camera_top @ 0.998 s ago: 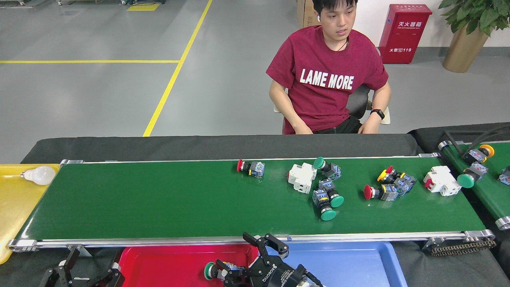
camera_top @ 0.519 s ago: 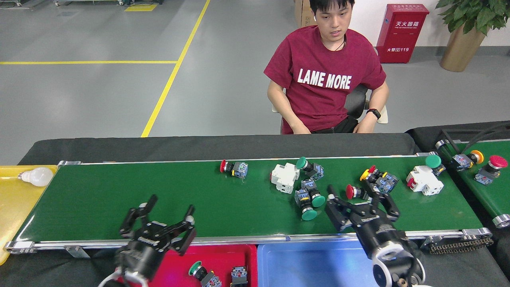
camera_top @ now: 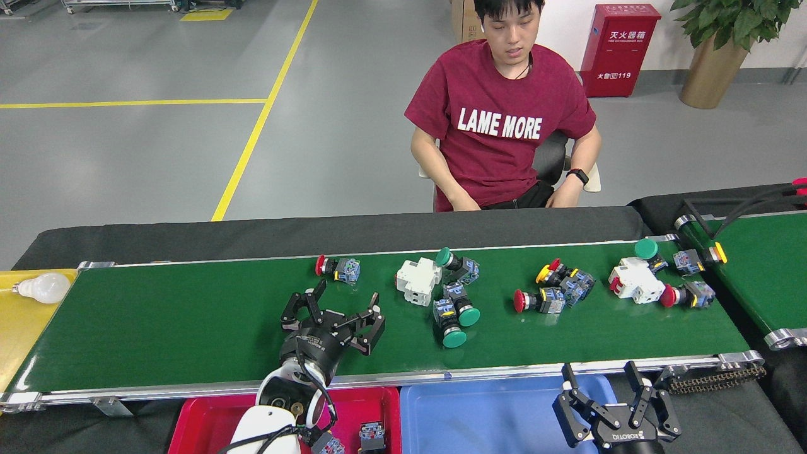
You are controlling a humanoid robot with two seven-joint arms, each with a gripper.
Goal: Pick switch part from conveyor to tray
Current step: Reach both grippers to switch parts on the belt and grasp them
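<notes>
The robot's black left gripper (camera_top: 343, 301) hovered, fingers spread wide and empty, over the long dark-green conveyor belt (camera_top: 157, 328), seemingly lined up for the red-capped switch part (camera_top: 338, 268) just beyond it near the far rail. Bare belt lay to its left. The right gripper (camera_top: 605, 394), also wide and empty, waited over the blue tray (camera_top: 492, 416) beside the glossy red plastic tray (camera_top: 202, 422).

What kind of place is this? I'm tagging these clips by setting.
Probably a factory or industrial test floor: a long dark-green conveyor belt, yellow floor line on grey concrete, and a red fire-extinguisher cabinet.
</notes>
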